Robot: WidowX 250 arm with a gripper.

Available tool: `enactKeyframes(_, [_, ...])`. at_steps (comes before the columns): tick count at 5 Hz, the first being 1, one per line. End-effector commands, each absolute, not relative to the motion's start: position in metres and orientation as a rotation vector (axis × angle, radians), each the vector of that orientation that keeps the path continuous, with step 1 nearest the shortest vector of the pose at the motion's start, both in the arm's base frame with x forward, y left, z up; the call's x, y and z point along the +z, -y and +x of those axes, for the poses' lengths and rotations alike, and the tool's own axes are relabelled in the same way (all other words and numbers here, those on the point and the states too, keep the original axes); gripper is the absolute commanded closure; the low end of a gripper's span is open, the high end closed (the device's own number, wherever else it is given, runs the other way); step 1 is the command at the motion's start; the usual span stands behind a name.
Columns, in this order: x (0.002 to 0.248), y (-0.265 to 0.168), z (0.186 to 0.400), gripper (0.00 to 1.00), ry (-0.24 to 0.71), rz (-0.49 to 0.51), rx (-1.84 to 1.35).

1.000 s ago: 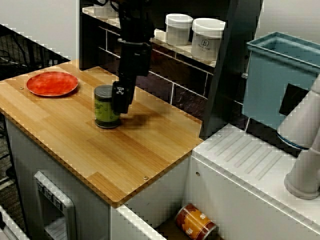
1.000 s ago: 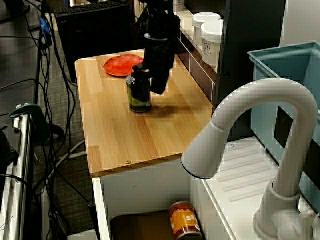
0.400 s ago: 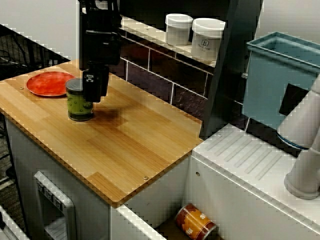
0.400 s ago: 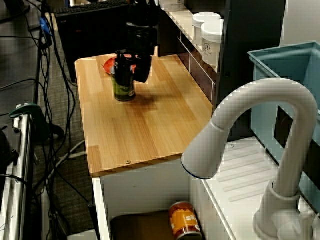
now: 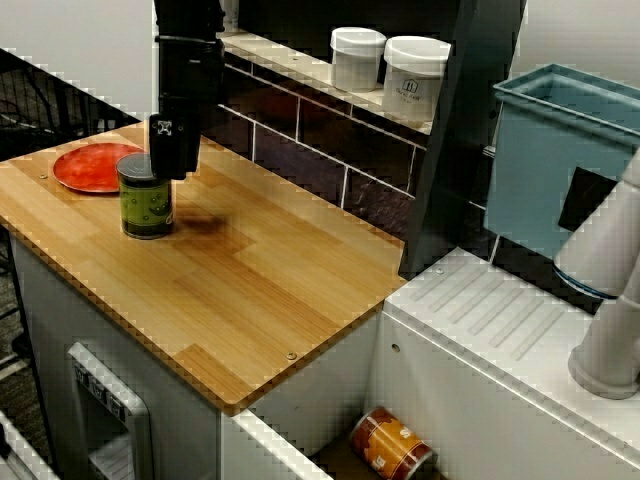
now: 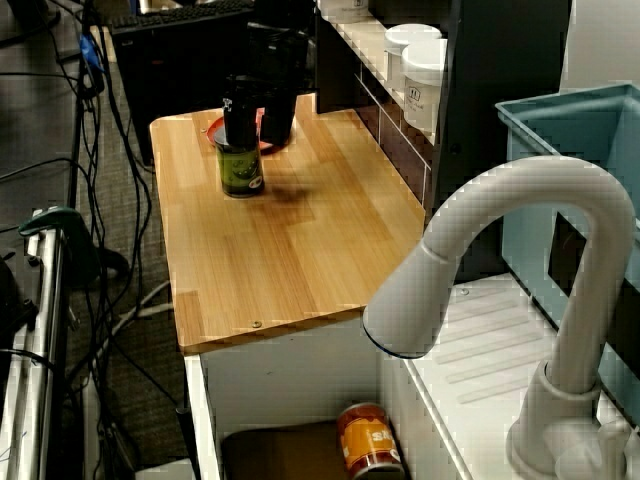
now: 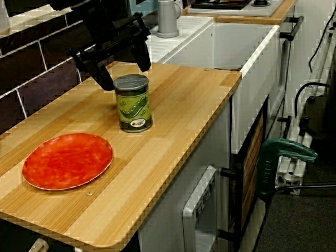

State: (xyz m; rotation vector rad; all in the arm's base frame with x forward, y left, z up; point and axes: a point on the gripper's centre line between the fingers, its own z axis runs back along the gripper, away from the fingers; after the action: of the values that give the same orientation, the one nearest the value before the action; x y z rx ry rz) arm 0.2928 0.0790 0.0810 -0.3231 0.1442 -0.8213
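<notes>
Wooden counter (image 7: 179,117), tiled wall (image 7: 38,81) — green can (image 7: 133,103), tool (image 7: 127,76) spread at its top.

Glossy metal can (image 7: 133,105); matt wood counter (image 7: 178,114); glossy red plate (image 7: 67,161).

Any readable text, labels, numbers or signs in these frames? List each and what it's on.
No text reads with certainty.
Green can: label print and small oval badge, too blurred.
White jar: round dark mark, too small.
Orange can: label blurred.
Gripper: small white sign on it, no legible characters.
</notes>
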Motion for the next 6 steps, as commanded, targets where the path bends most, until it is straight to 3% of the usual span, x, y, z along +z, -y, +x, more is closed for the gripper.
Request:
enactKeyframes(1, [0.128, -0.081, 0.301, 0.00, -0.083, -0.308, -0.773])
enactKeyframes(3, [0.138, -0.117, 0.286, 0.00, -0.083, -0.250, -0.602])
enactKeyframes(6, [0.125, -0.178, 0.254, 0.00, -0.062, -0.176, -0.201])
